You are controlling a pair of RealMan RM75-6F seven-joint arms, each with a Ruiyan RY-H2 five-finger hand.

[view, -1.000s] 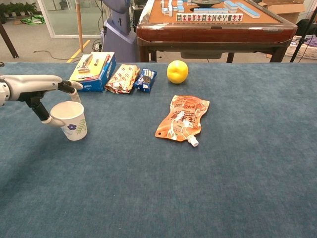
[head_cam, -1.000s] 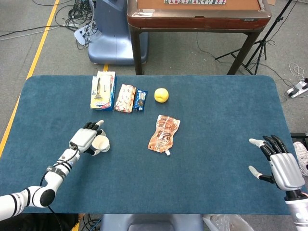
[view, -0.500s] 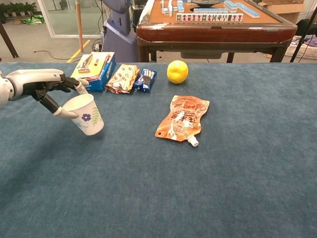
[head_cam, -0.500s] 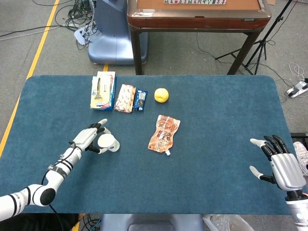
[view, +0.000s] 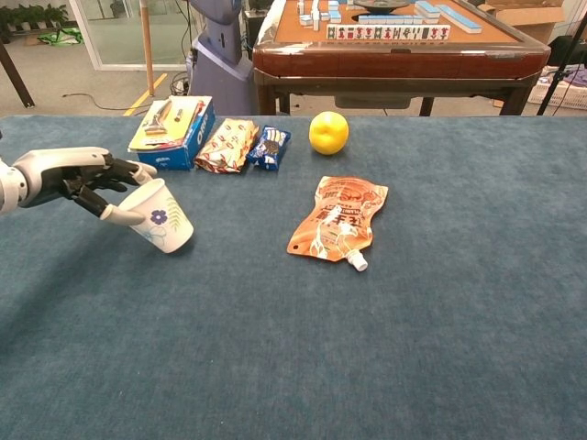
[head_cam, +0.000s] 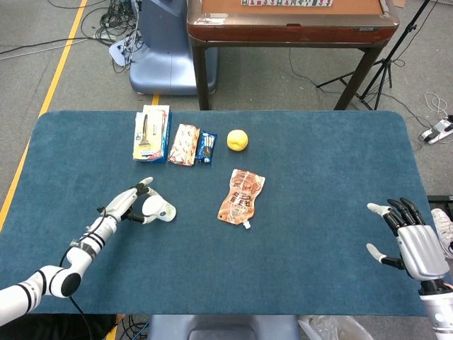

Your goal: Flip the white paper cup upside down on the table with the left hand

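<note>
The white paper cup with a small flower print is tilted well over, its base pointing right and down toward the table, its mouth facing my left hand. My left hand pinches the cup's rim between thumb and fingers. In the head view the cup sits at the left of the blue table with the left hand beside it. My right hand hovers at the table's right edge, fingers spread, holding nothing.
An orange pouch lies mid-table. Along the back sit a boxed item, two snack packets and a yellow fruit. A wooden table stands beyond the blue cloth table.
The left hand has tipped the cup from upright to strongly tilted and carried it slightly right. The right hand has stayed still.
</note>
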